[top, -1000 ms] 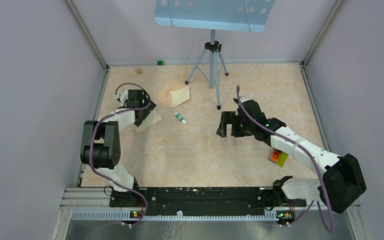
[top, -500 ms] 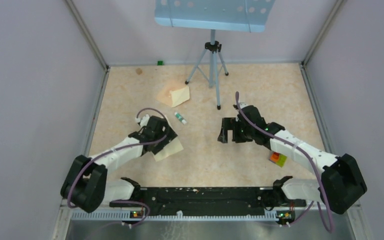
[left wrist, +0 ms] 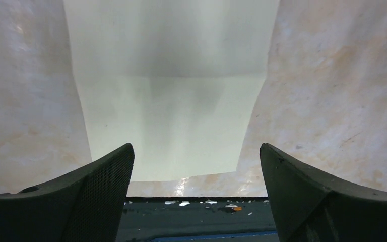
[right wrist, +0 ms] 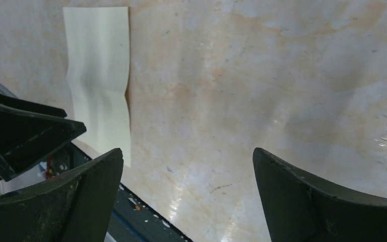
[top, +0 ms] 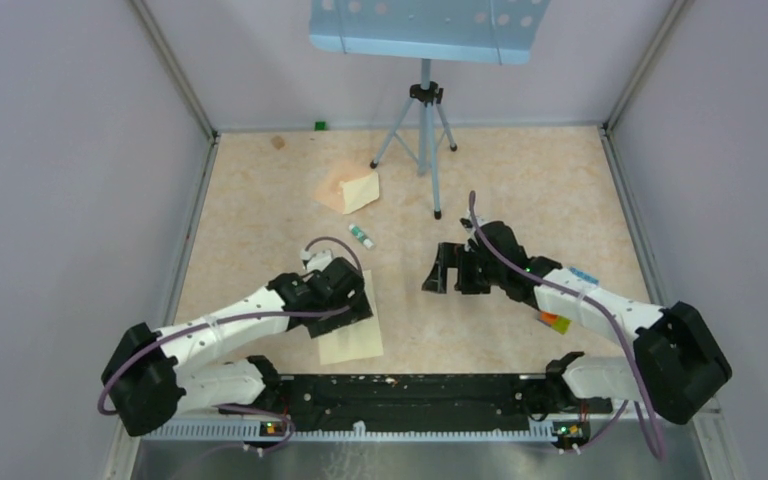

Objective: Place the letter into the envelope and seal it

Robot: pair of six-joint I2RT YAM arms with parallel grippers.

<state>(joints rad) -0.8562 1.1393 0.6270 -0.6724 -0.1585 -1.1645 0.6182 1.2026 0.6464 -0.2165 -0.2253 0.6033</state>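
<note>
The letter (top: pixel 353 340), a pale cream sheet with a fold crease, lies flat on the table close to the near edge. It fills the upper middle of the left wrist view (left wrist: pixel 174 101) and shows at the upper left of the right wrist view (right wrist: pixel 100 85). My left gripper (top: pixel 352 308) hangs over its far part, open, its jaws wide on either side of the sheet (left wrist: pixel 195 147). The tan envelope (top: pixel 336 190), with a paler part on its right, lies at the back. My right gripper (top: pixel 442 270) stands open over bare table (right wrist: pixel 187 152) to the right of the letter.
A small white and green tube (top: pixel 361 236) lies between the envelope and the letter. A tripod (top: pixel 423 130) with a blue board (top: pixel 428 25) stands at the back. A coloured cube (top: pixel 556 321) sits beside the right arm. The black rail (top: pixel 390 390) runs along the near edge.
My left arm has swung from the far left toward the near middle, and the letter has come along beneath the gripper. The right gripper has shifted slightly left.
</note>
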